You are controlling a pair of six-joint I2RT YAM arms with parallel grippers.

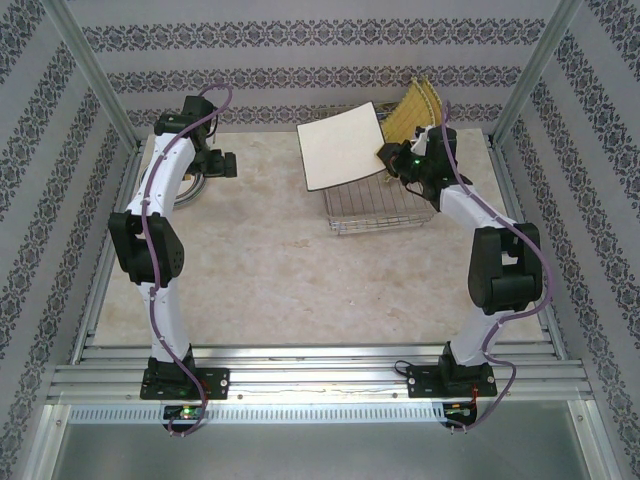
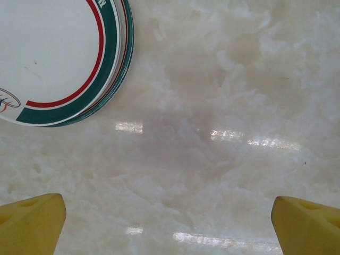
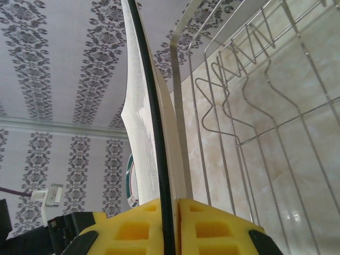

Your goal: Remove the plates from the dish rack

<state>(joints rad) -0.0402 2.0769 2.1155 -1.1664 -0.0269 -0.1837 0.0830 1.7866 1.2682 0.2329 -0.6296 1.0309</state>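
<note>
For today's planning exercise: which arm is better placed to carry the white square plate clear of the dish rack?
Right. The right tool is shut on the white square plate, tilted at the dish rack. The left tool hangs open over the table beside the round plates.

floral-striped wallpaper (image 1: 320, 60) on walls; glossy marble tabletop (image 1: 260, 260); aluminium frame posts (image 1: 85, 60).

free: table centre (image 1: 270, 270) | blocked: dish rack (image 1: 375, 212) far right, square plate (image 1: 343, 145) above, round plates (image 2: 53, 53) far left
</note>
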